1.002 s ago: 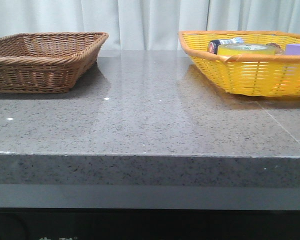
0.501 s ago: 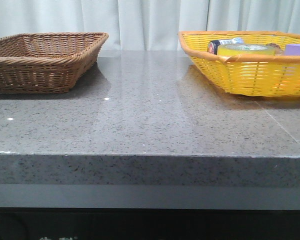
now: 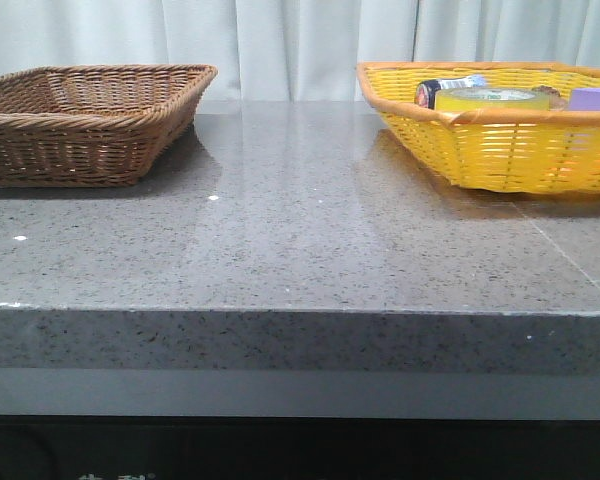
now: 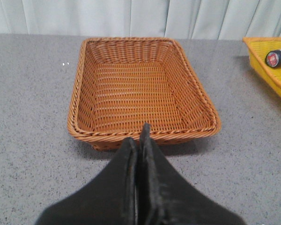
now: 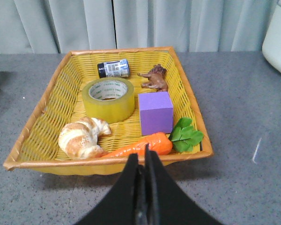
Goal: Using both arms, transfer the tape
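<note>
While no arm is seen over the table (image 3: 300, 250) in the front view, the work is judged to be at its very start, with nothing lifted. On the left, the brown basket (image 4: 140, 89) is seen bare inside, and the left gripper (image 4: 139, 140) is held just short of its near rim with its fingers pressed together on nothing. On the right, the yellow basket (image 5: 37, 131) holds the tape (image 5: 108, 99), which lies flat near the middle, between a small bottle (image 5: 113, 68) behind it and a croissant (image 5: 83, 136) in front (a purple block (image 5: 155, 112) sits just beside it, with a toy animal (image 5: 153, 78) and a carrot (image 5: 145, 145) nearby). The right gripper (image 5: 141, 161) is likewise pressed together and empty, held near that basket's near rim. The pickup is judged to be the step in hand. For the next move, the right fingers would need to be spread and brought down over the roll without disturbing the croissant or block.
</note>
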{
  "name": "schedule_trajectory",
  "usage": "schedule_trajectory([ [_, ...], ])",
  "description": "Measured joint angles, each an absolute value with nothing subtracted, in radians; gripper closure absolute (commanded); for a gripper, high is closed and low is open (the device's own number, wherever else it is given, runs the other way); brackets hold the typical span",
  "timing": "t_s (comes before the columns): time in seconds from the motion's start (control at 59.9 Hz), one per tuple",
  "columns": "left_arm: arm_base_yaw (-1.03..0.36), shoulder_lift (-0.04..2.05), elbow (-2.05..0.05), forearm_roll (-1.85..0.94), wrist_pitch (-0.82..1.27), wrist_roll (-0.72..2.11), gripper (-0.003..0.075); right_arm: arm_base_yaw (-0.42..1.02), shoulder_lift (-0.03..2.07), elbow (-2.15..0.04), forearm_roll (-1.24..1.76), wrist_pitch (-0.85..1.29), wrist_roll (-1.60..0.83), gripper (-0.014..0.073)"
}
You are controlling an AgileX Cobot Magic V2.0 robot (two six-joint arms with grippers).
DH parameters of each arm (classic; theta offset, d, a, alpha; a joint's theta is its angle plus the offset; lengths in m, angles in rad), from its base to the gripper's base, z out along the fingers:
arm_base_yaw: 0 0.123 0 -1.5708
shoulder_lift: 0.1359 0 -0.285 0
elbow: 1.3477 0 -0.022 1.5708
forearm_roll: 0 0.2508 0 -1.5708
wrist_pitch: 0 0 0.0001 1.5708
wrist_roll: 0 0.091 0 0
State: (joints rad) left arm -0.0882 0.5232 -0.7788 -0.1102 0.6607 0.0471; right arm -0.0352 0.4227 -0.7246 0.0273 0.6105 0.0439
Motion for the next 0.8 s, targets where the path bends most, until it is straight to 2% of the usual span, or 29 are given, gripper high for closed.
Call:
schedule_trajectory([
  [0.2, -0.088, 0.567, -0.779, -0.110, 0.663, 0.047, 0.0734, -0.035, 0.455, -0.708, 0.027, 0.647, 0.044, 0.0659],
  [0.267, -0.088, 0.575, -0.779, -0.108, 0.663, 0.047, 0.0673, -0.035, 0.464, -0.708, 0.027, 0.664, 0.044, 0.0636],
  [0.351, -0.088, 0.584, -0.779, -0.108, 0.663, 0.047, 0.0512, -0.035, 0.475, -0.708, 0.027, 0.682, 0.044, 0.0520],
  [0.434, -0.088, 0.591, -0.779, -0.104, 0.663, 0.047, 0.0312, -0.035, 0.487, -0.708, 0.027, 0.704, 0.044, 0.0297],
  [0.501, -0.088, 0.593, -0.779, -0.104, 0.661, 0.047, 0.0227, -0.035, 0.494, -0.708, 0.027, 0.711, 0.044, 0.0118],
  [0.551, -0.088, 0.593, -0.779, -0.104, 0.659, 0.047, 0.0217, -0.035, 0.498, -0.708, 0.027, 0.714, 0.044, 0.0032],
  [0.618, -0.088, 0.593, -0.779, -0.095, 0.657, 0.047, 0.0225, -0.035, 0.498, -0.708, 0.027, 0.715, 0.044, -0.0026],
  [0.801, -0.088, 0.593, -0.779, -0.081, 0.631, 0.047, 0.0228, -0.035, 0.515, -0.716, 0.032, 0.726, 0.044, -0.0015],
])
